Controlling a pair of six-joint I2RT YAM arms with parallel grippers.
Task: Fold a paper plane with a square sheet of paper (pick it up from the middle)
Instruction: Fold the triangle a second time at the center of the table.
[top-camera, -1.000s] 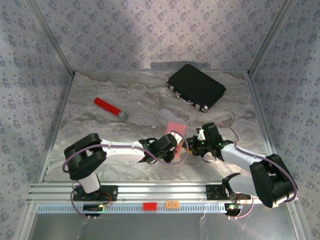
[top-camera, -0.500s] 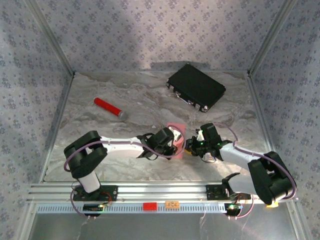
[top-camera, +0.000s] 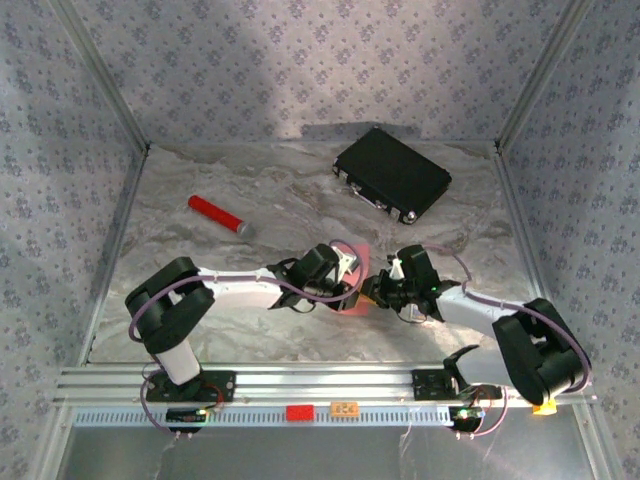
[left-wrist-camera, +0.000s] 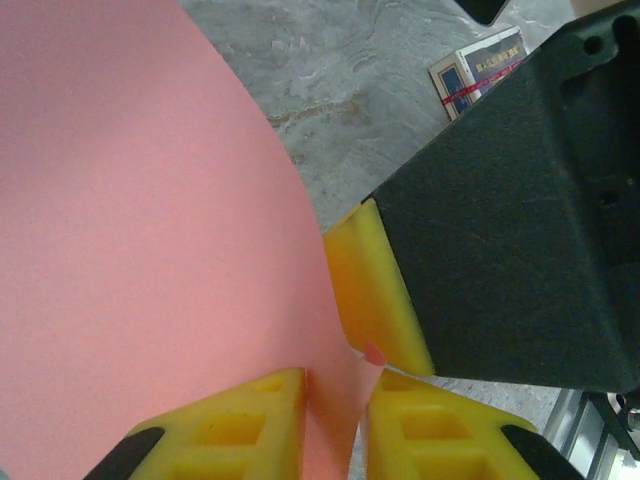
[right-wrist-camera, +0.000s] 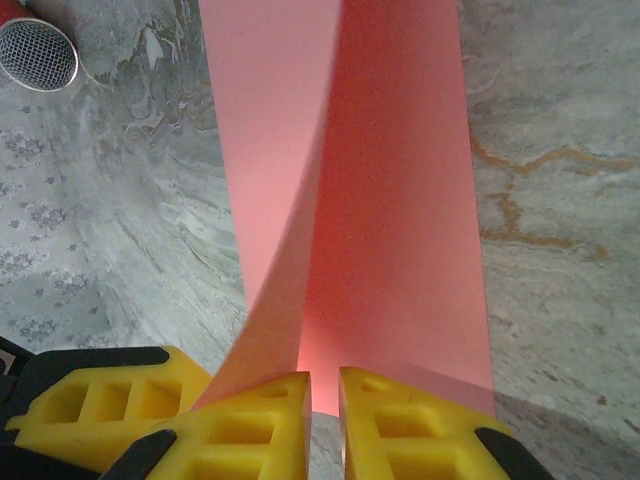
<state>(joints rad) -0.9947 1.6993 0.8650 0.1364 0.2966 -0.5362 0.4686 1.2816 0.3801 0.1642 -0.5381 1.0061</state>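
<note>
The square sheet of paper (right-wrist-camera: 390, 200) is lying with one side raised at the left gripper, on the middle of the marbled table (top-camera: 250, 180), and is bowing into a long trough. Seen from the right wrist, its long axis is running straight away from the fingers, with the red cylinder's grey cap (right-wrist-camera: 38, 55) lying off to its left. The right gripper (right-wrist-camera: 325, 385) is empty over the near end, its jaws almost together. The left gripper (left-wrist-camera: 335, 390) is straddling a corner edge with its jaws narrowly parted; whether it is clamping I cannot tell.
</note>
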